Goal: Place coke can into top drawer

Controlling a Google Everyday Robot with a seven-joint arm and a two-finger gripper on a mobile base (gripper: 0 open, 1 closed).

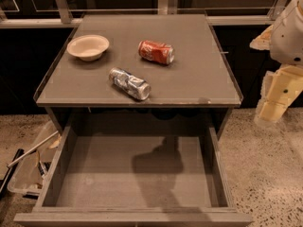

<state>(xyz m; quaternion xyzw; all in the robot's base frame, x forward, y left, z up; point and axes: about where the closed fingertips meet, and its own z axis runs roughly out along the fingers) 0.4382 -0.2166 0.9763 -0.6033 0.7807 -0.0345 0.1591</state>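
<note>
The coke can (156, 51) is red with white lettering and lies on its side on the cabinet top (199, 79), right of centre and towards the back. The top drawer (137, 174) is pulled out below the front edge, its flat grey-brown floor bare. My gripper (272, 109) hangs at the right edge of the view, beside the cabinet's right side and over the floor. It is well apart from the coke can and holds nothing I can see.
A silver-and-blue can (129, 83) lies on its side near the front of the cabinet top. A cream bowl (88, 47) stands at the back left. A clear plastic bin (28, 169) with clutter sits on the floor left of the drawer.
</note>
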